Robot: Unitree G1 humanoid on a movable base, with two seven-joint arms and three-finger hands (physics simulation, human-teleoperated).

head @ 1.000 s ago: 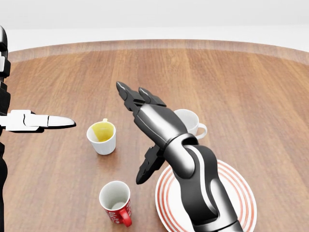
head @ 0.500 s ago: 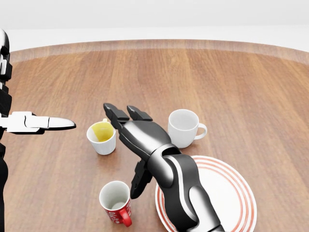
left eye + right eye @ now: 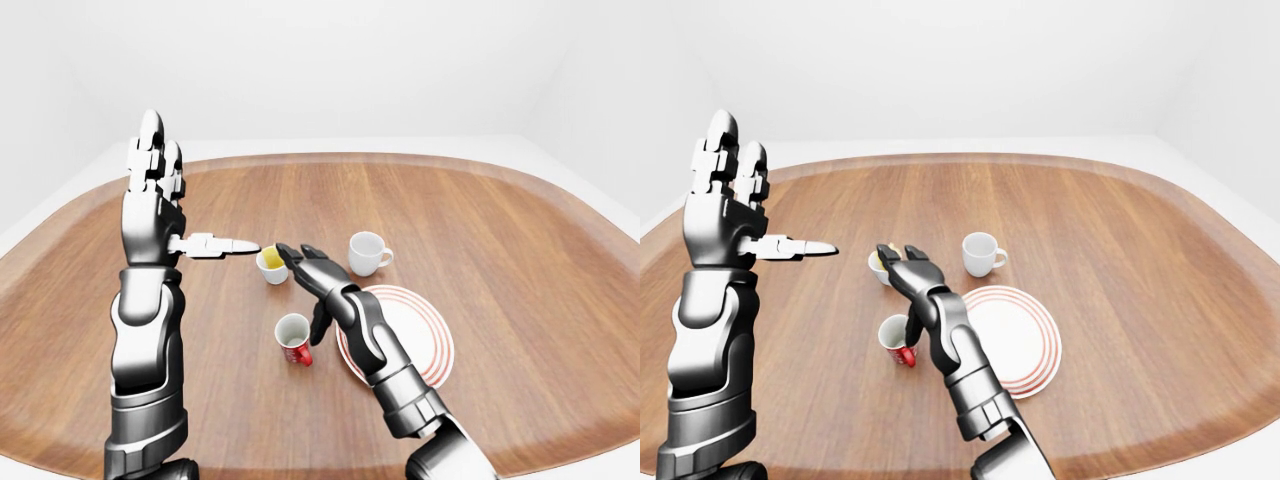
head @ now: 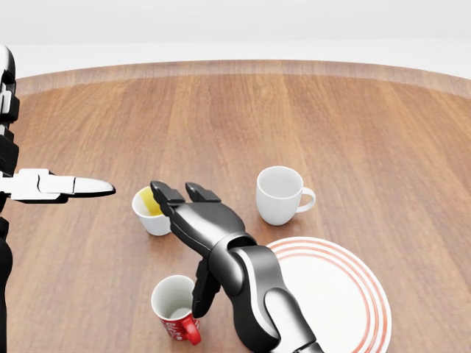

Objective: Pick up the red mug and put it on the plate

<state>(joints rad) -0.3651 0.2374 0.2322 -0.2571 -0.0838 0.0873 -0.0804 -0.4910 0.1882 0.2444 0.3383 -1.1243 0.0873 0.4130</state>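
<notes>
Right hand (image 4: pixel 193 220) hovers open, fingers spread, beside red mug (image 4: pixel 176 307).

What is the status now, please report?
Right hand open, beside red mug, no grip yet. Left hand open, raised, idle. Plate bare. Yellow-lined cup close under right fingers.

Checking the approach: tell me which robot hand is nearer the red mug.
Right. The right robot hand hangs open just above and right of the red mug; the left robot hand is raised, well up and left.
</notes>
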